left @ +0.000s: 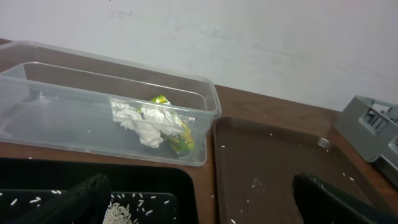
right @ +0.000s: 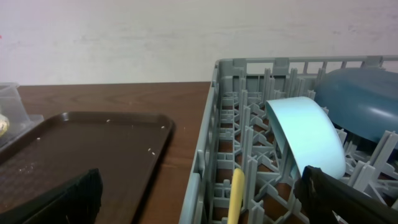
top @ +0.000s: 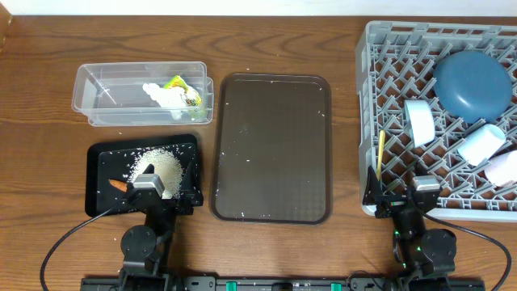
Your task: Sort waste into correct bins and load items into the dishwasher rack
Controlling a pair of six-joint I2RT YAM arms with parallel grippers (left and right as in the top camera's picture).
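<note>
The left end effector (top: pixel 157 191), jaws spread wide and holding nothing, hangs well above the near edge of a flat black tray (top: pixel 95 166) at the desk's front left corner. Below its fingers lie a heap of white rice (top: pixel 160 166) and a short orange carrot stick (top: pixel 118 185). Behind that tray, toward the desk's far edge, a clear tub (top: pixel 97 85) holds a crumpled tissue (top: pixel 159 94) and a yellow-green wrapper (top: pixel 182 87). A large brown tray (top: pixel 271 137) fills the middle of the desk, bare except for stray grains (left: pixel 255 182).

The right end effector (top: pixel 400 198), also wide open and empty, sits at the front wall of a grey dish rack (top: pixel 370 97) by the desk's right edge; whether it touches the wall cannot be told. A yellow spoon (top: pixel 381 152) stands among the pegs just beyond it. Farther in are a light blue cup (top: pixel 419 121), a dark blue bowl lying upside down at the far side, and two more pale dishes (top: pixel 481 143) near the right wall.

Likely hazards: once the left fingers are lowered to the rice, a sideways sweep could scatter grains over the rim or shove the light tray. Pinching up the stray grains would probably fail. The right fingers could hook the rack wall or pegs on lifting, jolting the rack and toppling the spoon or the upturned bowl.
</note>
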